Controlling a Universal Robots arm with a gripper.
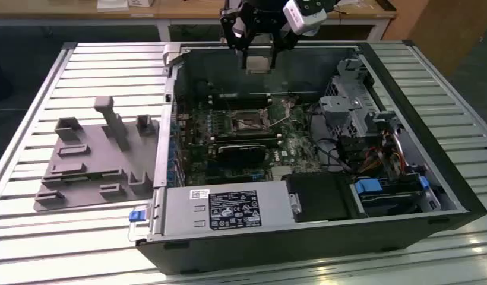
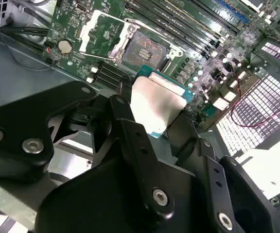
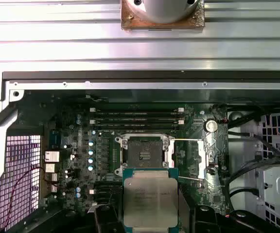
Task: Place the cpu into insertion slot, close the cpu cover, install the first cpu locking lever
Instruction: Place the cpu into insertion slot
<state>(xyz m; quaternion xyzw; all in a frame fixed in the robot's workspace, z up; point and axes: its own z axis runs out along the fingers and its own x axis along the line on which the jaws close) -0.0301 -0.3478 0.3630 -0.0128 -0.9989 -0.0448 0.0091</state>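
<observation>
Your black 2-finger tool (image 1: 259, 54) is clamped on the flat square silver-grey cpu (image 3: 149, 201), gripping 2 opposite edges, high above the open black computer case (image 1: 307, 237) lying on the ribbed metal bench (image 1: 108, 59). The small square dark insertion slot (image 3: 144, 154) in the green circuit board (image 3: 67, 124) lies bare, well apart from the chip. The thin silver cpu cover (image 3: 209, 162) is swung aside. I'd keep the chip level, square its edges to the slot's rim, and lower without pressing.
</observation>
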